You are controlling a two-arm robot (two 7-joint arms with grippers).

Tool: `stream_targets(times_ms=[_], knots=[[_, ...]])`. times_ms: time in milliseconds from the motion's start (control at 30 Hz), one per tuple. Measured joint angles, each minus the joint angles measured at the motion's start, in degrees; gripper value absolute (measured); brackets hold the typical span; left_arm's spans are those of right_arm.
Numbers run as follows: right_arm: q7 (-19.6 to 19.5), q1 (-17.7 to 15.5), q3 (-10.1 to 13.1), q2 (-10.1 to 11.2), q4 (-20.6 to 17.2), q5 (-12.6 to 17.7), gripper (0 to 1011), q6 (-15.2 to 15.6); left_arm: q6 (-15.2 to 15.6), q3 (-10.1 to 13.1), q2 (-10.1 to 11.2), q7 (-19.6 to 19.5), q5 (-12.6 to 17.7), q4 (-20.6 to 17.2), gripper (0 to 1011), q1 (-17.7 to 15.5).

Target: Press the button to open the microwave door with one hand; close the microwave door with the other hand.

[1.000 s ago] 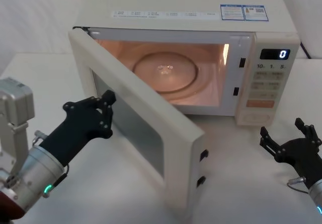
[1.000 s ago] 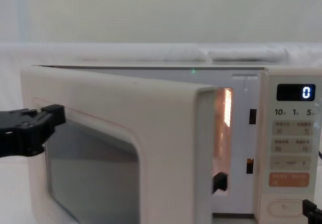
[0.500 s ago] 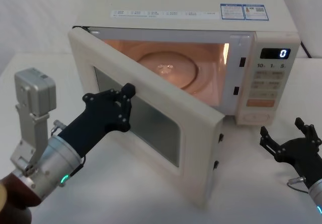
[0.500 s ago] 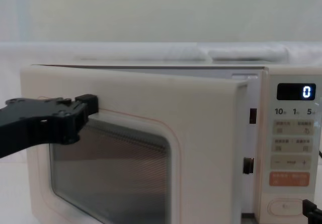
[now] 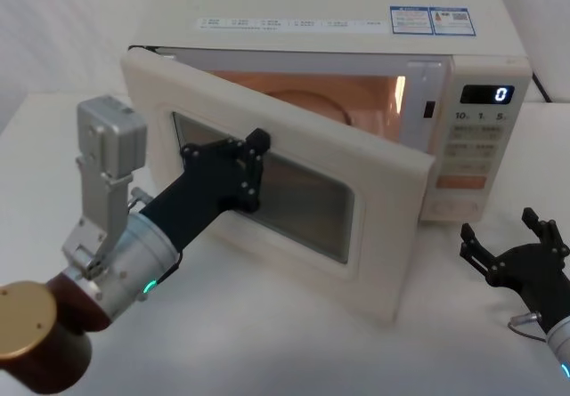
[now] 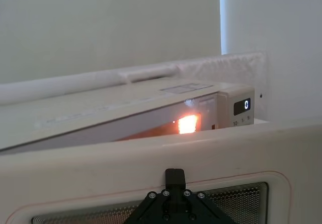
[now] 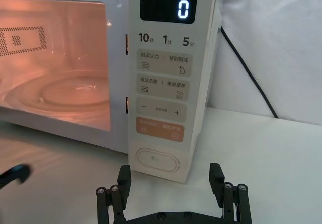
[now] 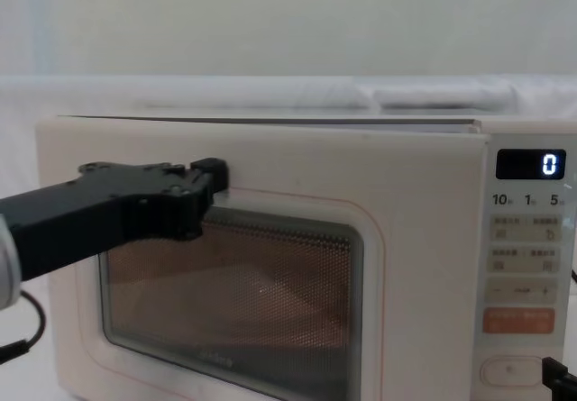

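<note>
Left gripper (image 5: pixel 252 166) is pressed against the microwave door (image 5: pixel 374 236), fingertips on the upper part of the glass window; whether its fingers are open or closed I cannot tell. Compared with half a second ago, my left arm has advanced toward 1 o'clock and the door has swung further shut: it now stands only slightly ajar, its free edge near the control panel, with a narrow strip of the lit cavity visible above it. A second ago the door stood wide open. The microwave (image 5: pixel 338 31) sits at 12 o'clock on the white bench (image 5: pixel 427 343), display reading "0". The button (image 7: pixel 158 159) lies at the bottom of the panel, untouched. Right gripper (image 7: pixel 171 196) rests at 4 o'clock, fingers spread apart, unchanged in position, just short of the button.
</note>
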Motion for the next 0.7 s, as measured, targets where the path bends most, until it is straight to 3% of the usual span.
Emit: stream_targets(times_ms=[167,700], knots=[[0.0,0.0,0.0,0.0,0.0,0.0,1002,0.0,-0.1,1.6,-1.0,0.2,1.3,1.6,0,-2.5],[0.0,0.0,0.0,0.0,0.0,0.0,1002,0.0,0.2,3.6,-4.1,1.4,3.4,6.7,0,-7.5]])
